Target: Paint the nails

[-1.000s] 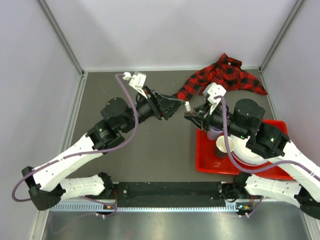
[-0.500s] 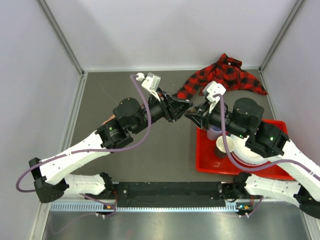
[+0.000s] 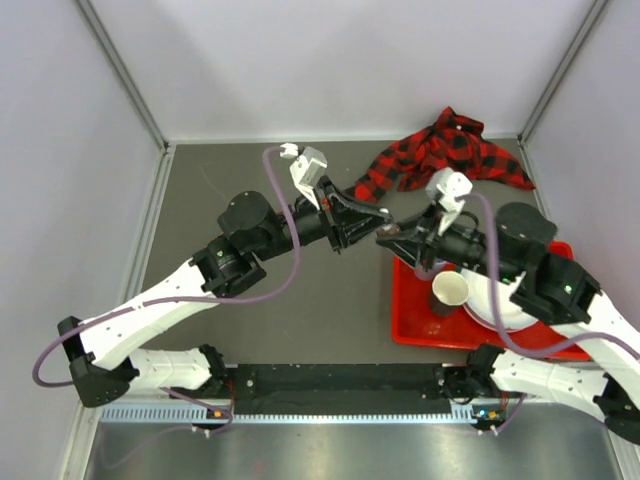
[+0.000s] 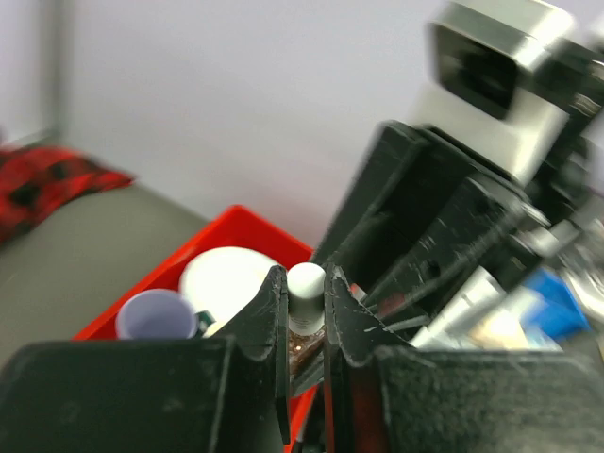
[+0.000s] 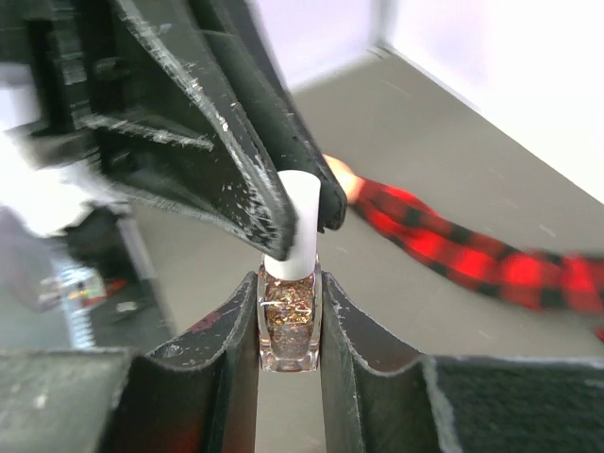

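Observation:
A small glass bottle [image 5: 287, 321] of coppery glitter polish is held above the table, my right gripper [image 5: 288, 283] shut on its body. My left gripper [image 4: 304, 278] is shut on its white cap [image 4: 306, 288], meeting the right gripper [image 3: 392, 232] mid-table in the top view. The red-and-black plaid sleeve [image 3: 440, 155] lies at the back right. A pale peach bit of the mannequin hand [image 5: 338, 175] peeks out behind the left fingers. The nails are hidden.
A red tray [image 3: 410, 320] sits at the right front under my right arm. It holds a paper cup [image 3: 450, 289], a purple cup [image 3: 428, 268] and a white bowl [image 3: 500, 310]. Grey walls enclose the dark table on three sides.
My left gripper has moved right to the bottle and shut on its white cap. The right arm has shifted a little to the right, still gripping the bottle.

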`<state>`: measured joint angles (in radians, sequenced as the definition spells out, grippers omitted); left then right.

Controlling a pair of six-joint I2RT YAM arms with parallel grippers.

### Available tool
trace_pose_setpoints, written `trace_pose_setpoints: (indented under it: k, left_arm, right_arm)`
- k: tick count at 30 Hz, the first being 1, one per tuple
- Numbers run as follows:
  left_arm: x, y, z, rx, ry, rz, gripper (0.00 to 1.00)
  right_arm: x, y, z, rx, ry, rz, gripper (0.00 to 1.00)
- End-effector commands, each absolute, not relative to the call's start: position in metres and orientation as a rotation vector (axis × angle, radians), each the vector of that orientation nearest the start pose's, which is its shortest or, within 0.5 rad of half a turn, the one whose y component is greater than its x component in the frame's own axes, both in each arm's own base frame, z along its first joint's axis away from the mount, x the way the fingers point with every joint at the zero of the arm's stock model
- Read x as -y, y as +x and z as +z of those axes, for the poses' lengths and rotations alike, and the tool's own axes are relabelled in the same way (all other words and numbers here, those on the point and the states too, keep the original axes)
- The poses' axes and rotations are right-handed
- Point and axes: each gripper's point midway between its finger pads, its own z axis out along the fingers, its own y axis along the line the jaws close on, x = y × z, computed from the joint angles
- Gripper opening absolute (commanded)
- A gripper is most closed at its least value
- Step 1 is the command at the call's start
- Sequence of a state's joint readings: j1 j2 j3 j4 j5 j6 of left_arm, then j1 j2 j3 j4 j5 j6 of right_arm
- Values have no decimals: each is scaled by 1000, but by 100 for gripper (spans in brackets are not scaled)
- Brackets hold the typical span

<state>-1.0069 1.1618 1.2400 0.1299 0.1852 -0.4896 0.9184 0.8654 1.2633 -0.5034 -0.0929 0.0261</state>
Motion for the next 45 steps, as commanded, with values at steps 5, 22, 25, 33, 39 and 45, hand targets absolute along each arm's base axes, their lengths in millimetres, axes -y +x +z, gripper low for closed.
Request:
trace_pose_setpoints:
  k: [5,22,25,33,39,45]
  left_arm:
    - [326,-9,460,-663,1485,-1918,0]
    - [316,132,478,-1315,750,-1225,69]
    - [300,152,484,-1347,553,-1179,78]
    - [300,182,489,-1386,311,-1182,55]
    - [325,190,482,-1406,311,-1219,60]
    - [335,196,476,-1419,315,-1208,60]
  right_arm:
    - [-267,47,452,-1064,-1162,1380,0]
    - [-257,109,438,-1321,-927,1092,0]
    - [-249,137,432,-1399,-844,948,0]
    - [-243,179,427,-1454,-772,720,0]
    - [-246,190,421,-1471,-773,671,0]
    - [-244,193,419,-1479,-767,646,0]
